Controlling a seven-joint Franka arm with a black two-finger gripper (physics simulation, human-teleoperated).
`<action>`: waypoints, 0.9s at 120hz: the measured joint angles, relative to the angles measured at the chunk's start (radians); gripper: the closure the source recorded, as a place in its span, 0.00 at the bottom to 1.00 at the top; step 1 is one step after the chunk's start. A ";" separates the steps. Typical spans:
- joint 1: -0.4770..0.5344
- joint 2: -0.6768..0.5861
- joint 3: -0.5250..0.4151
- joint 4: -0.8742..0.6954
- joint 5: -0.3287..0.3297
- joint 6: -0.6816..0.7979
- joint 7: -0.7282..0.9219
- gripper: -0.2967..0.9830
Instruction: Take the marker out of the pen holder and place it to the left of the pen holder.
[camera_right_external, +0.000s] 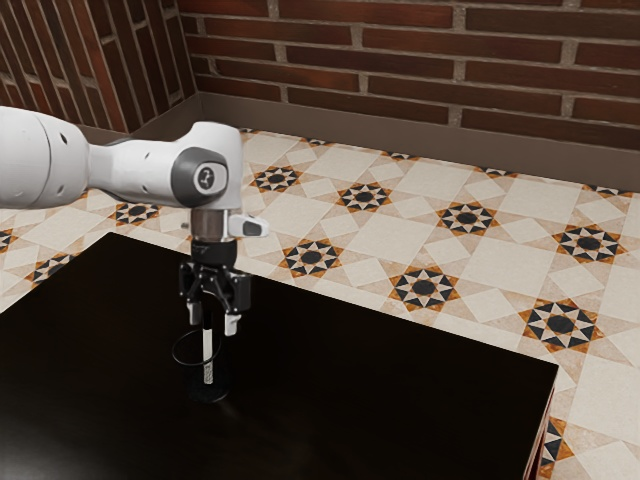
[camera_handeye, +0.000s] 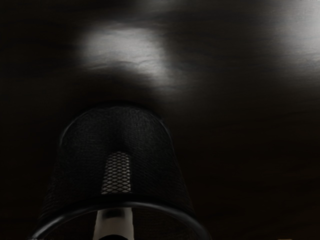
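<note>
Over the table, my gripper (camera_right_external: 214, 322) points straight down with its fingers apart. The white marker (camera_right_external: 208, 356) stands upright in the black mesh pen holder (camera_right_external: 211, 394); its dark upper end reaches up between the fingers, and a gap shows beside it. The fingertips are just above the holder's rim. In the wrist view the pen holder (camera_handeye: 120, 125) is at the lower left, its round rim nearest my hand. The marker (camera_handeye: 120, 223) shows inside that rim and, further down, through the mesh wall.
The holder stands on a glossy black table (camera_right_external: 380, 390), whose right corner and far edge are in the exterior view. Beyond lie a patterned tile floor (camera_right_external: 520, 260) and a brick wall (camera_right_external: 420, 60). Light reflects off the tabletop in the wrist view.
</note>
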 joint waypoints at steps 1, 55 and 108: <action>0.000 0.000 0.001 0.000 0.000 0.000 0.000 0.31; 0.000 -0.013 0.017 0.021 0.029 -0.021 -0.004 0.80; 0.018 -0.211 0.145 0.098 0.178 -0.335 -0.004 0.84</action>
